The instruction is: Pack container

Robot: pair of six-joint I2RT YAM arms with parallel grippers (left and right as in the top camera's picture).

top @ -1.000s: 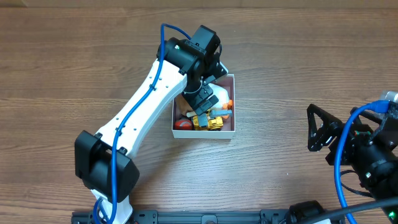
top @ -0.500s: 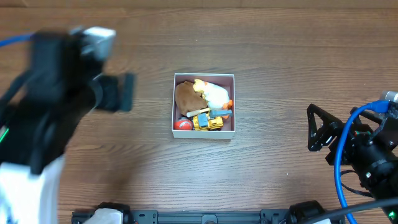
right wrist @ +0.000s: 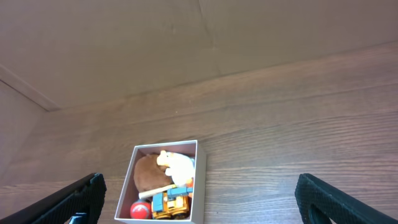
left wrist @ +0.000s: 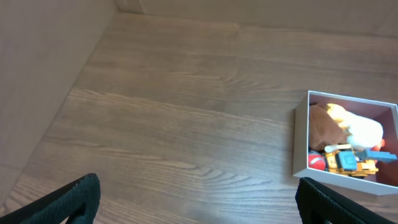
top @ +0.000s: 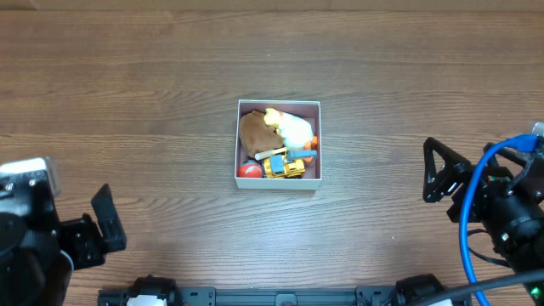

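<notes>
The container, a shallow white-walled square box, sits at the table's middle. It holds a brown plush, a white plush, a yellow and blue toy vehicle and a red ball. It also shows in the left wrist view and the right wrist view. My left gripper is open and empty at the front left, far from the box. My right gripper is open and empty at the right, away from the box.
The wooden table surrounds the box. A black rail runs along the front edge. A wall rises beyond the table's far edge in the right wrist view.
My left arm has pulled away from over the box and swung back to the front left corner. The box and its toys stay put. The right arm has barely moved.
</notes>
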